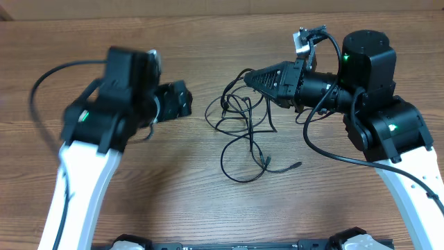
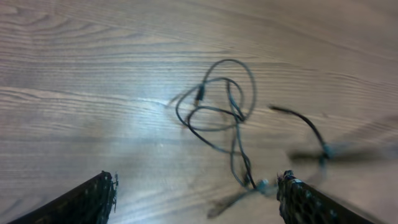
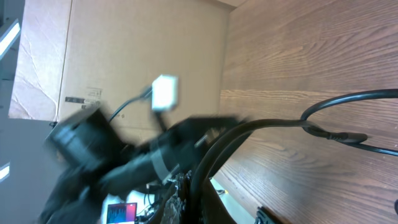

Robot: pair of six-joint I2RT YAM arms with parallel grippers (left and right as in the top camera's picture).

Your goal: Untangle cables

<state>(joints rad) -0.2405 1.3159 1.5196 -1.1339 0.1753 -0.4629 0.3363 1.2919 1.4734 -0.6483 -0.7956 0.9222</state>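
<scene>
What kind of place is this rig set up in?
Probably a robotics lab or test bench rather than a home: a left arm and right arm working at a wood-grain table, a cardboard backdrop behind it, and a tangle of cables laid out as the work item.

You've got a brown wooden table [image 1: 139, 187] with darker streaky grain all over. The thin black flexible cables [image 1: 243, 125] are plain, no pattern. Left of the cables, the left robot arm [image 1: 111, 97] is black on top, with a white lower link and a green light. Right of the cables, the right robot arm [image 1: 368, 83] has the same black, white and green. The left gripper's fingers [image 2: 87, 202] are black and mesh-textured. A flat tan cardboard wall [image 3: 124, 50] stands beyond the cables.
</scene>
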